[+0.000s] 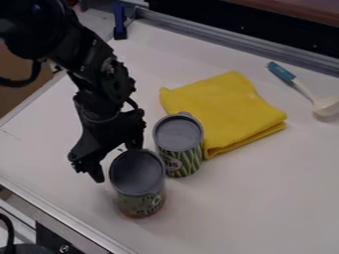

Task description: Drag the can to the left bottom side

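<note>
Firstly, one black two-finger robot hand (pixel 117 162): lowered over the left part of the white worktop (pixel 245 198), its fingers apart, one beside the left rim of the nearer can and the other behind its top; whether either touched it could not be told. Item, one upright cylindrical can with a grey top and a green patterned label (pixel 138 186), the nearer of two: stood left of centre, towards the lower edge. Item, one upright cylindrical can with a grey top and yellow-and-green patterning (pixel 179 149): stood just behind and to the right, beside a folded yellow cloth (pixel 228 109). Item, one pale ladle with a blue handle (pixel 305 89): lay at the right, near the grey metal rail (pixel 225 39)
</note>
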Robot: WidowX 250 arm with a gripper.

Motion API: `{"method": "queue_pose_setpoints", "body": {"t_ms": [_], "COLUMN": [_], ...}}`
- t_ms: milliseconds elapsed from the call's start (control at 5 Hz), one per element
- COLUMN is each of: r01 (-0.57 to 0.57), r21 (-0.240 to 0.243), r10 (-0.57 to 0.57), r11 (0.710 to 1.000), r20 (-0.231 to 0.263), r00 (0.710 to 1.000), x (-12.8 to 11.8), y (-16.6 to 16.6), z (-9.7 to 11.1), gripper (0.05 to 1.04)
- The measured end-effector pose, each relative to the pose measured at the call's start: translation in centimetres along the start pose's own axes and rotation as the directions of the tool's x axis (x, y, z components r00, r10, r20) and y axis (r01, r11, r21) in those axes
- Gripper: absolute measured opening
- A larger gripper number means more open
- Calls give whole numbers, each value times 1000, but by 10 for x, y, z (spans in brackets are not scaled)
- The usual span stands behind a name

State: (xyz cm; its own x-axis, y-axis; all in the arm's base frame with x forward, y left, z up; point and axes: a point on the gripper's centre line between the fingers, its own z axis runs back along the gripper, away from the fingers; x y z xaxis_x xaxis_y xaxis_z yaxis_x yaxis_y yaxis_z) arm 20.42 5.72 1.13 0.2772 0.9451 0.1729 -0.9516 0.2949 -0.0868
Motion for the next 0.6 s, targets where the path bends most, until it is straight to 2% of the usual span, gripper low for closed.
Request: {"method": "queue_pose_setpoints", "body": {"t_ms": [400, 600], "r01": [-128, -142], "r21": [-15, -3], "r10": [128, 142], "r11": [992, 990], "r20": [43, 38], "r00": [991, 989], "x": [-25, -36], "y": [-8, -9], "z": [3, 0], "gripper": [999, 999]}}
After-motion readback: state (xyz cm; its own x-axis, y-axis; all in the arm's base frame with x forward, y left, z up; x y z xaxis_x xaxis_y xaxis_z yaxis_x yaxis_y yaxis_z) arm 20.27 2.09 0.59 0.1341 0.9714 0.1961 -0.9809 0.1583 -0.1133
